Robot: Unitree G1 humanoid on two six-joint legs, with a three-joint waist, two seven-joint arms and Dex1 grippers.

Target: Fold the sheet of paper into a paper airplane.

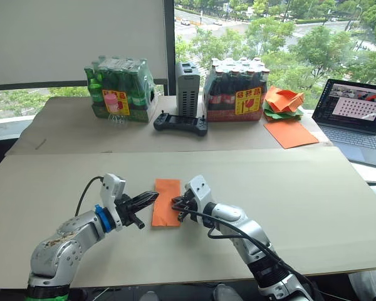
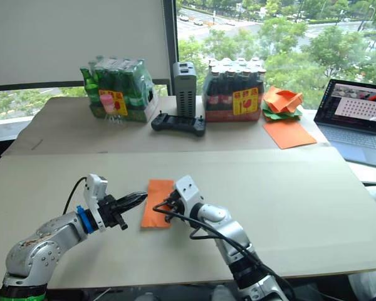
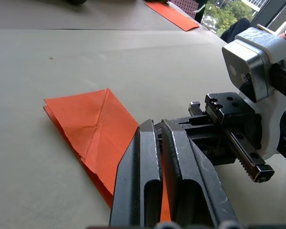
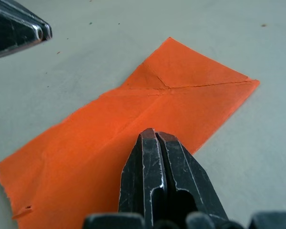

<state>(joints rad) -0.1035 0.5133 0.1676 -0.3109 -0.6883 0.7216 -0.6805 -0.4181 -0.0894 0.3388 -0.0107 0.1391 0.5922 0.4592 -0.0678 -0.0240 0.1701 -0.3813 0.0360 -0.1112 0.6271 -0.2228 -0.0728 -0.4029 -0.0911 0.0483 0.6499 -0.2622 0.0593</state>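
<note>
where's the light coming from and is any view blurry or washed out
Left eye view: daylight enters through the window behind the table, and the scene is evenly lit. Left wrist view: the sheet of paper is sharp, with creases readable. Right wrist view: the right gripper looks sharp up close, while the left gripper's tip is slightly soft.

Both arms are silver-grey metal with rounded joint housings. The left arm is scuffed with brownish marks, carries a blue ring at the wrist and ends in a white camera block. The right arm has a black cable looping along it. The left gripper and right gripper have slim black fingers; a toothed rack and small screws show on the right gripper's body.
</note>
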